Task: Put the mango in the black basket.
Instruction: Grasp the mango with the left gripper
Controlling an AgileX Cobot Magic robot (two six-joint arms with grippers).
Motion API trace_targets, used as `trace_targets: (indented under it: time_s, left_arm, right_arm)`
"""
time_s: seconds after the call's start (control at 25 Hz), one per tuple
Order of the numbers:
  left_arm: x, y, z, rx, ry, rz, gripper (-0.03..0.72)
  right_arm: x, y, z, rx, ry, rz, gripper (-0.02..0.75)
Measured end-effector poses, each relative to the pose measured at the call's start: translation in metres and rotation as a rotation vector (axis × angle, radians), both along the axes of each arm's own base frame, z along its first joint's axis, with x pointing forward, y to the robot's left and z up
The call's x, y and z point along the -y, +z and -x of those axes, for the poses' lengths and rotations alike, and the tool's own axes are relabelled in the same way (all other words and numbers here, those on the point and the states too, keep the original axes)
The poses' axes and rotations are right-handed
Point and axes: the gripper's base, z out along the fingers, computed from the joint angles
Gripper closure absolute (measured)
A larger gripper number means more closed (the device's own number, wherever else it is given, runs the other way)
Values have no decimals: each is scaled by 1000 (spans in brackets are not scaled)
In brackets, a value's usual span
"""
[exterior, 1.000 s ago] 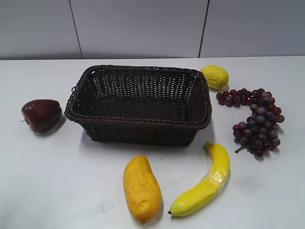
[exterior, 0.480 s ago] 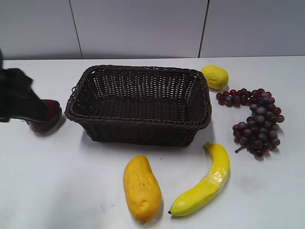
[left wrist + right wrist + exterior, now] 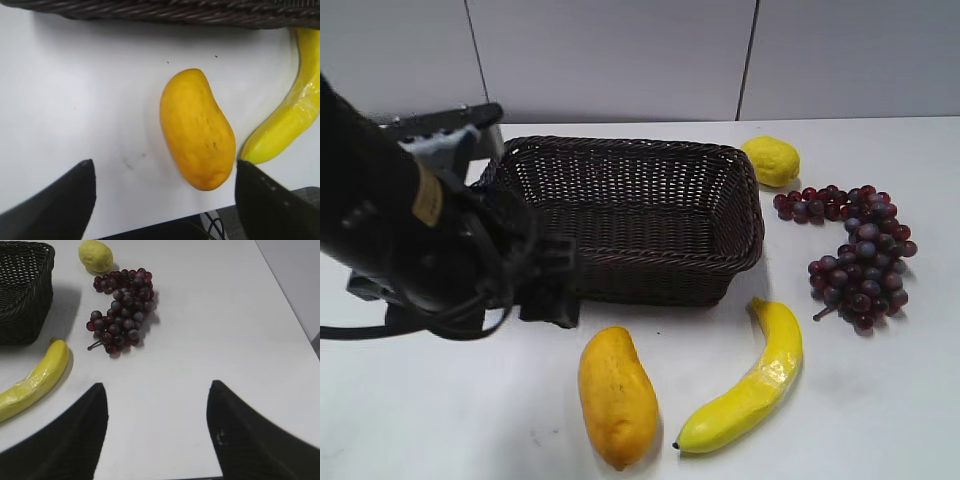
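The mango (image 3: 198, 131) has bare table (image 3: 75, 100) all along its left side, so that flank is wide open. On its right the banana (image 3: 287, 112) sits just beside it, tight squeeze there. The basket (image 3: 650, 215) wall stands behind it with a bare strip between. The left arm (image 3: 410, 240) covers the basket's left end.
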Motion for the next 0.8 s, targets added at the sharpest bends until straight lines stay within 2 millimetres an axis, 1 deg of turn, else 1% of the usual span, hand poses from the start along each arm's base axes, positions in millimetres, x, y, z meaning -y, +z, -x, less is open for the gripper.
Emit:
trace_targets:
  time_s: [0.12,0.28,0.44,0.56,0.8]
  left_arm:
    - [17,-10,-4,6,-37,-40,23]
    - [44,-12,-11,-5,-77,-76,23]
    - [65,-24,-14,-53,-103,-126,23]
    - [75,-41,-15,-105,-98,-152,24]
    - [82,-79,-16,-209,-71,-207,24]
  right_arm:
    - [0,0,0,0,0,0,258]
    - [0,0,0,0,0,0,258]
    - [0,0,0,0,0,0,258]
    - [0,0,0,0,0,0,258]
    - [0,0,0,0,0,0,258]
